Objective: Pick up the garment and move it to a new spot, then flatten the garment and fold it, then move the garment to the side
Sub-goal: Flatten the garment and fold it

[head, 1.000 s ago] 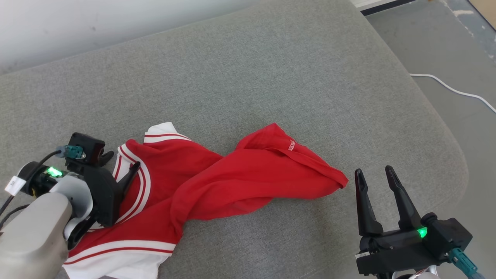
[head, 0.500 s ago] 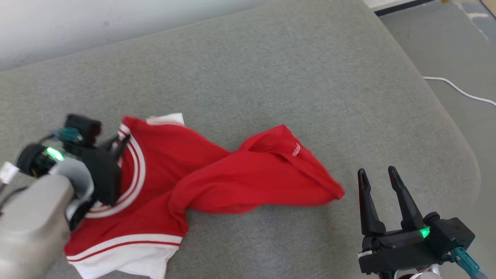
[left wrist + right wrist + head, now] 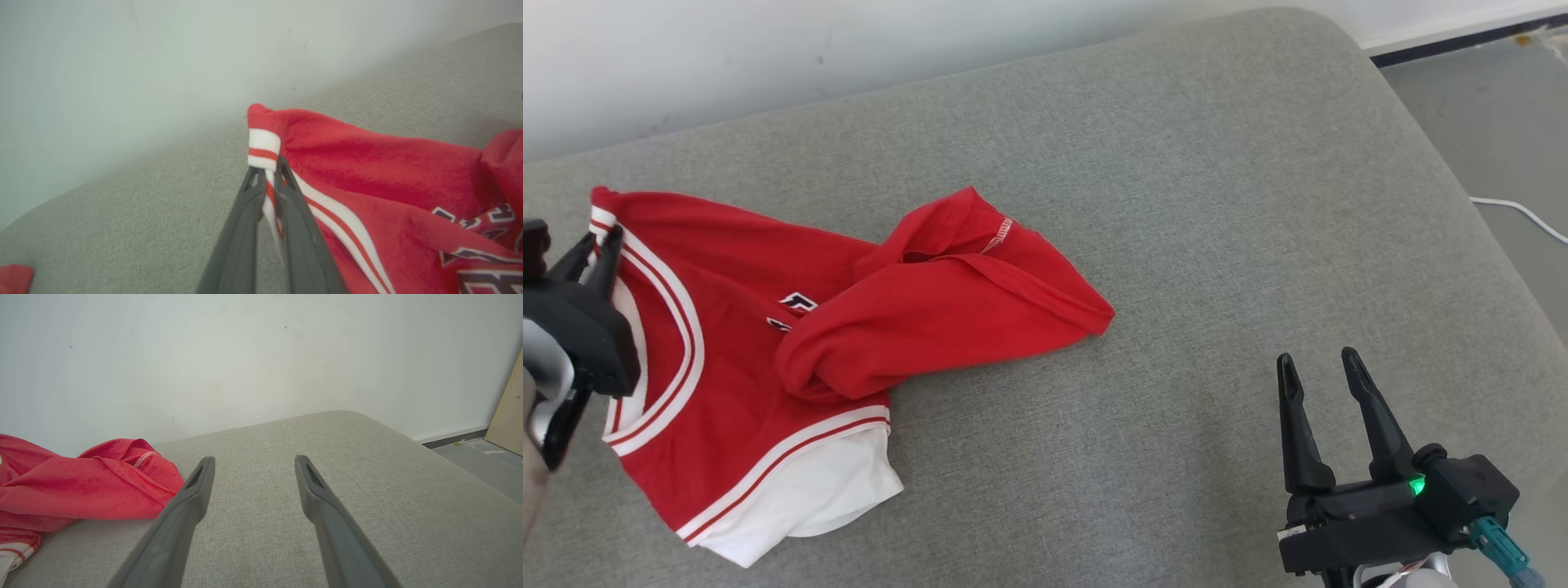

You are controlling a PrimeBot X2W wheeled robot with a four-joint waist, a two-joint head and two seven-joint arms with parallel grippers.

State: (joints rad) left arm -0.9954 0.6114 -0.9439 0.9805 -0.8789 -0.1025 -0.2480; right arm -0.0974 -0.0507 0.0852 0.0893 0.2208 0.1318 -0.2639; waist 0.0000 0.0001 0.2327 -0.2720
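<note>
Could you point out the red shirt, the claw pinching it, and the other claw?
red and white jersey (image 3: 727, 359): head view, its red front.
left gripper (image 3: 267, 167): left wrist view, between its fingers' tips, shut on the jersey's striped trim.
right gripper (image 3: 1316, 357): head view, midway between its open fingers' tips.

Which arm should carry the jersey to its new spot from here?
Left. The left gripper is clamped on the striped white trim of the red jersey, so it can probably lift at once. The right gripper stands open over the bare grey cushion, apart from the cloth.
</note>
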